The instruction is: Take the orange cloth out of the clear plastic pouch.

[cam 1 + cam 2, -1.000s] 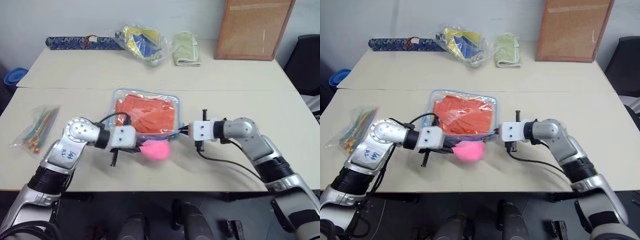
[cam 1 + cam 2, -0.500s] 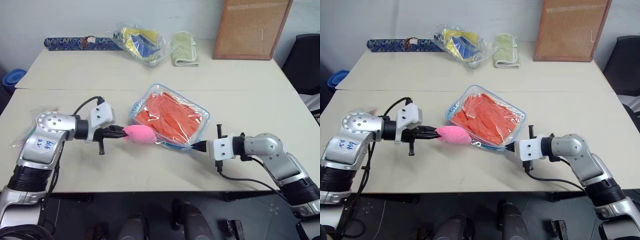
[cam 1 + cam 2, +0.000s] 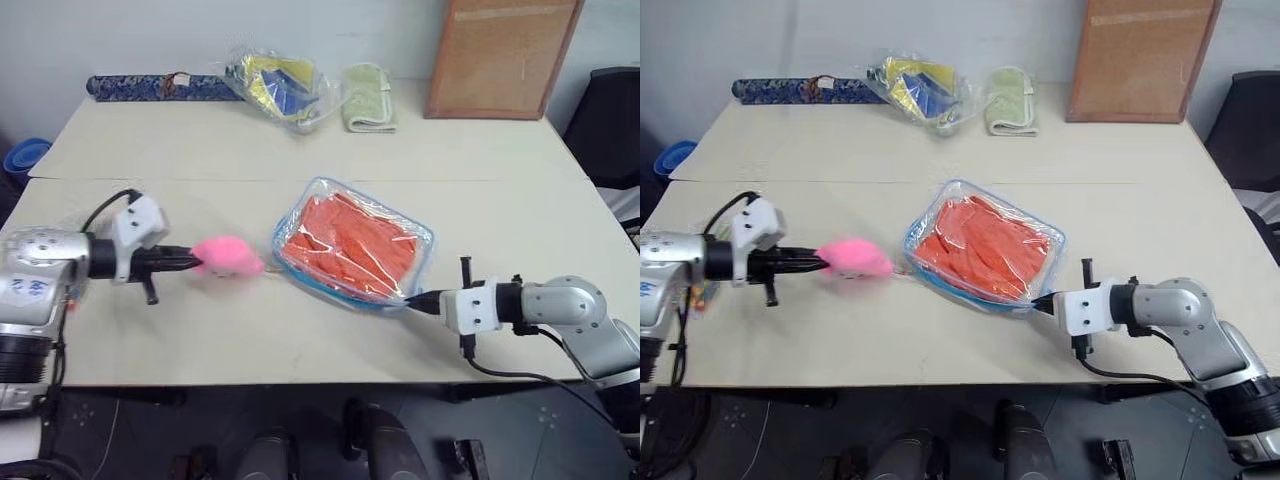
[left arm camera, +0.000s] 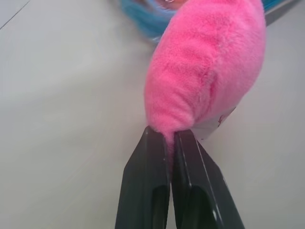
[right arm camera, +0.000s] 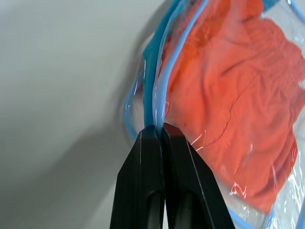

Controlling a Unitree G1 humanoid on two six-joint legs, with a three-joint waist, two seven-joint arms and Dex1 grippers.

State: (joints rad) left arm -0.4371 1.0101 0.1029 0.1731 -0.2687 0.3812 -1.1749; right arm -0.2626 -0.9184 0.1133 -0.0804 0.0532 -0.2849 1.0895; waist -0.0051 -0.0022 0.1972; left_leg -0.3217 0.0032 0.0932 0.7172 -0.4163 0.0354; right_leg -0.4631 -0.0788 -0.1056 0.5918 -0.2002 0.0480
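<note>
the right gripper (image 3: 418,299) lay low over the near part of the pale tabletop (image 3: 300,340), its jaws pressed together on the light blue zipper edge at the nearest corner of the clear plastic pouch (image 3: 352,245). the right wrist view showed the two black fingers (image 5: 143,191) pinching that blue trim with the plastic bunched just past them. the orange cloth (image 3: 350,240) was inside the pouch, folded in wrinkly ridges under the glossy film, and the pouch sat tilted near the middle of the tabletop. on the robot's left, the left gripper (image 3: 193,262) had its jaws clamped on the tip of the pink fluffy heart charm (image 3: 228,256), which stretched toward the pouch's left corner, just beside it. farther back, across the seam between the two tabletops, lay a crinkly clear bag with yellow and blue contents (image 3: 280,85), a pale green folded towel (image 3: 368,97) beside it, and a dark blue patterned roll (image 3: 160,87) to the left. a cork board (image 3: 500,55) leaned against the wall.
</note>
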